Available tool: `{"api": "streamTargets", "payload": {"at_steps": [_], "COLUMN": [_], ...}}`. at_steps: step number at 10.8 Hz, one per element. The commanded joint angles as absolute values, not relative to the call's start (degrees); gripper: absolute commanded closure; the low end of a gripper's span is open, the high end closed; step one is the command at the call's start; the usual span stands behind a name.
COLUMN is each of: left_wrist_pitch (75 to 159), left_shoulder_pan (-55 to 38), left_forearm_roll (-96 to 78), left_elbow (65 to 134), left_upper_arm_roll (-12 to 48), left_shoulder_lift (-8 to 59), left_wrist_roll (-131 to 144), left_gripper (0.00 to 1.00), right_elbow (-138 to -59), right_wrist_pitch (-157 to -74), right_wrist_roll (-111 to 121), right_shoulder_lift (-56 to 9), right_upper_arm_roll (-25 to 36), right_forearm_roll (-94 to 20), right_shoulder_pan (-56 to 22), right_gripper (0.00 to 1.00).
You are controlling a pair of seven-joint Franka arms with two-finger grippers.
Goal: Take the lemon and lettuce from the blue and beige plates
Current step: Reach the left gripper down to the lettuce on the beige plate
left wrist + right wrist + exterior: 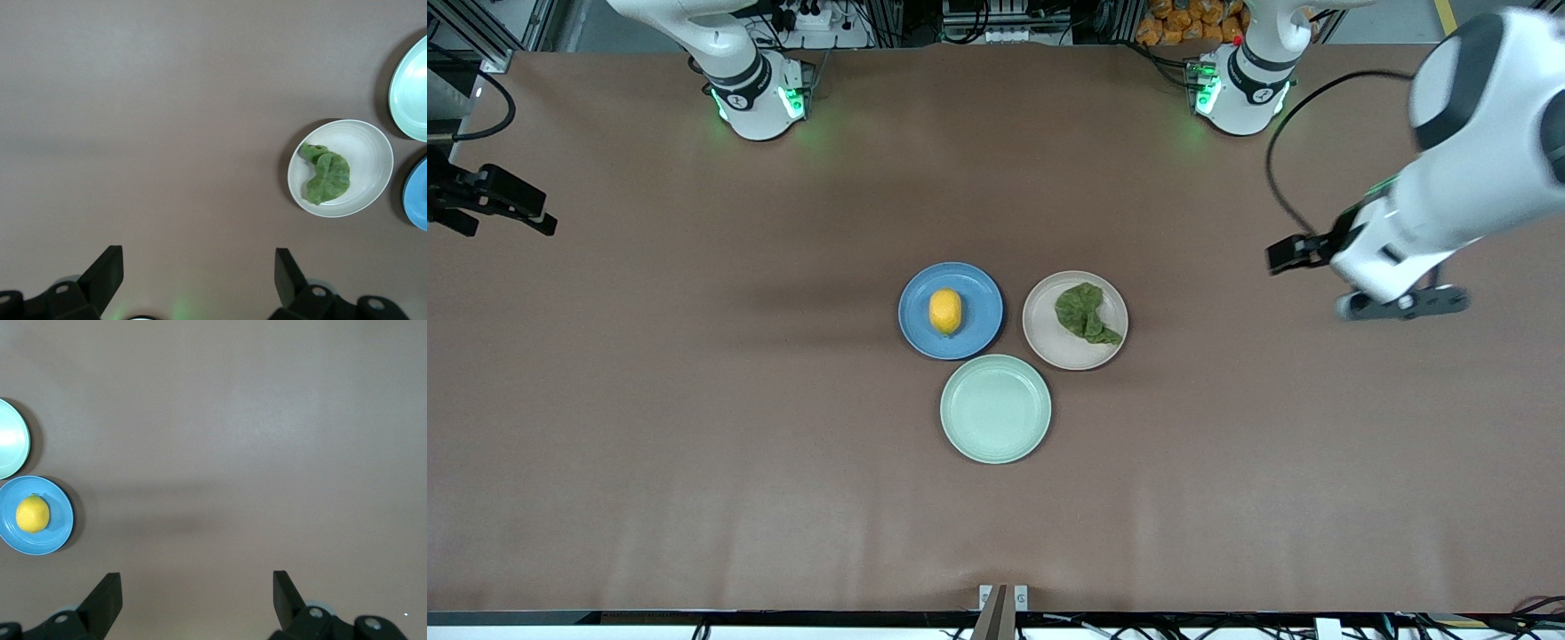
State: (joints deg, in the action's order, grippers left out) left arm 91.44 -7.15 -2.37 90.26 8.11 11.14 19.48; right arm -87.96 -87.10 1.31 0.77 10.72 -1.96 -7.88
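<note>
Three plates stand grouped at the middle of the table (694,444), close together but apart. Item one: blue plate (951,310), toward the right arm's end of the group, holding one lemon (945,311), whole, yellow, lying at the plate's centre. Item two: beige plate (1075,320), beside the blue one toward the left arm's end, holding one lettuce leaf (1085,313), green and crumpled, lying across the middle of the plate. Item three: pale green plate (995,408), nearer the front camera than the other two, between them, with nothing in it. Count: plates, three; lemons, one; lettuce leaves, one. Grippers, two. Left gripper (198,273): up over bare table toward the left arm's end, well apart from the beige plate, jaws spread wide with nothing between them; its wrist view takes in the lettuce on the beige plate and the edges of the other two plates. Right gripper (197,593): over bare table toward the right arm's end, well apart from the blue plate, jaws likewise spread wide and holding nothing; its wrist view takes in the lemon on the blue plate and part of the pale green plate.
</note>
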Motion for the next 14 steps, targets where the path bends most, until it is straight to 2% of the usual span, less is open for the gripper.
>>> {"api": "streamTargets", "payload": {"at_steps": [1, 7, 12, 14], "left_wrist_pitch": [96.0, 110.5, 115.8, 117.5], "left_shoulder_pan": [-11.5, -22.5, -26.3, -27.1], "left_forearm_roll": [-3.4, -2.9, -2.6, -2.6], "left_elbow": [91.5, 91.8, 92.0, 92.1], "left_upper_arm_roll": [8.0, 8.0, 7.9, 7.9], "left_shoulder_lift": [14.9, 29.0, 36.5, 39.0], "left_wrist_roll": [26.8, 47.3, 53.2, 54.6], "left_gripper": [0.00, 0.00, 0.00, 0.07], "right_elbow": [-86.7, -86.5, -86.5, -86.5], "right_wrist_pitch": [-86.2, -86.2, -86.1, -86.1], "right_wrist_roll": [0.3, 0.2, 0.6, 0.5], "right_shoulder_lift": [-0.1, -0.5, -0.5, -0.5], "right_upper_arm_roll": [10.9, 10.9, 11.0, 10.9], "right_forearm_roll": [-1.6, -1.5, -1.8, -1.8], "right_shoulder_pan": [-8.0, -8.3, -7.7, -7.9], "right_gripper": [0.00, 0.00, 0.00, 0.00]}}
